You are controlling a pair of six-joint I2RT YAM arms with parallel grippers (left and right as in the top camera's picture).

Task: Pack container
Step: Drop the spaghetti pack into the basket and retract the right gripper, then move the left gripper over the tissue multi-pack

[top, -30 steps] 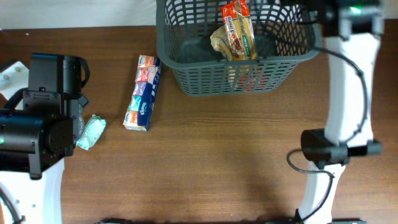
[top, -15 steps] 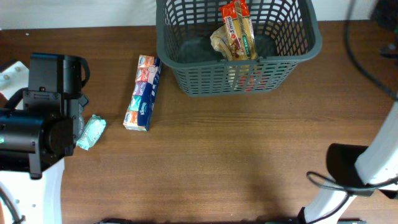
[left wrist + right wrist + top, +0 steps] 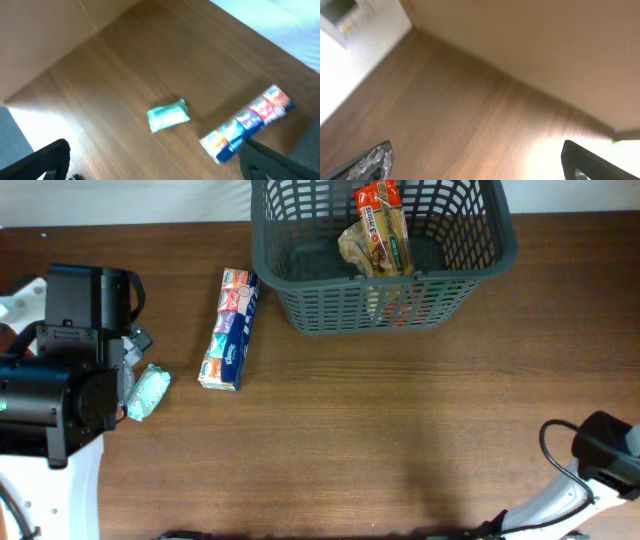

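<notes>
**Q:** Item one, the container?

**A:** One large dark grey plastic basket [image 3: 330,308] with lattice sides, at the table's far edge. You'd likely find it stiff and light for its bulk. Take it by the solid rim if you must shift it.

**Q:** Contents and loose stock?

**A:** Inside, one orange-and-green crinkly snack packet [image 3: 380,230] and a crumpled tan packet beside it. Something red shows through the slots, and I cannot tell what it is. On the table, one long multicoloured tissue box [image 3: 247,122], probably rigid, so pinch across its narrow width. One small mint-green soft pack [image 3: 168,115] lies just beside your left arm.

**Q:** Hands?

**A:** Your left gripper [image 3: 153,147] and right gripper [image 3: 476,150] are both spread wide and empty.
</notes>
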